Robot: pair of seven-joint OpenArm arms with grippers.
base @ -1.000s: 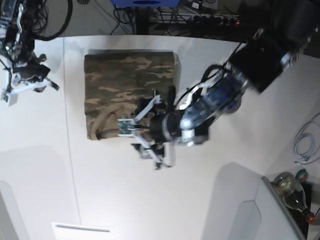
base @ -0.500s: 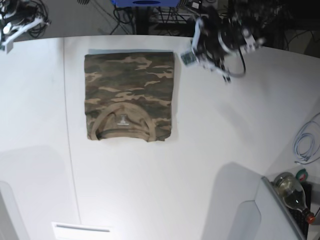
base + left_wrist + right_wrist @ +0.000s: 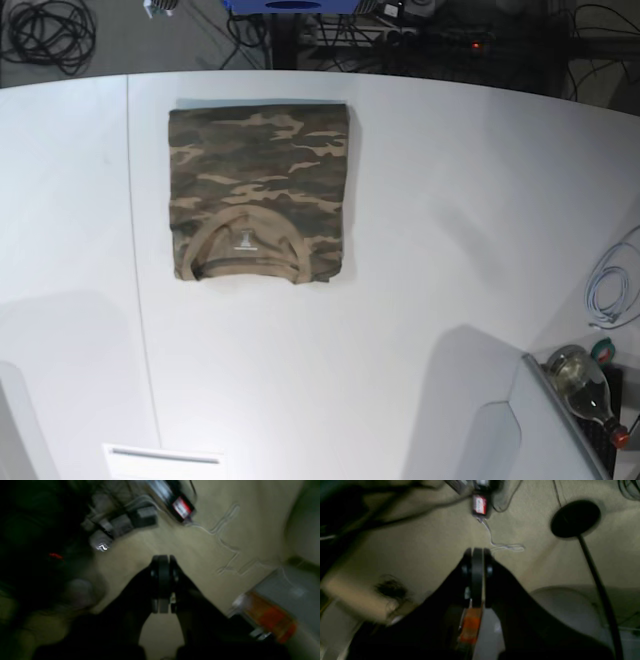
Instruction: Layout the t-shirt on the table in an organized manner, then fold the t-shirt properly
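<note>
Since the earlier frames, both arms have left the overhead view; the left one, which hung over the t-shirt's (image 3: 258, 190) collar (image 3: 244, 247), is gone from the table (image 3: 420, 230).

We see the shirt folded into 1 neat rectangle on the table's far left part, its long axis running from the far edge toward the near edge, collar at the near end.

The left gripper (image 3: 162, 585) and right gripper (image 3: 475, 576) both show jaws pressed together on nothing, over the floor.

Neither arm is visibly nearer the shirt; we judge the fold finished.
</note>
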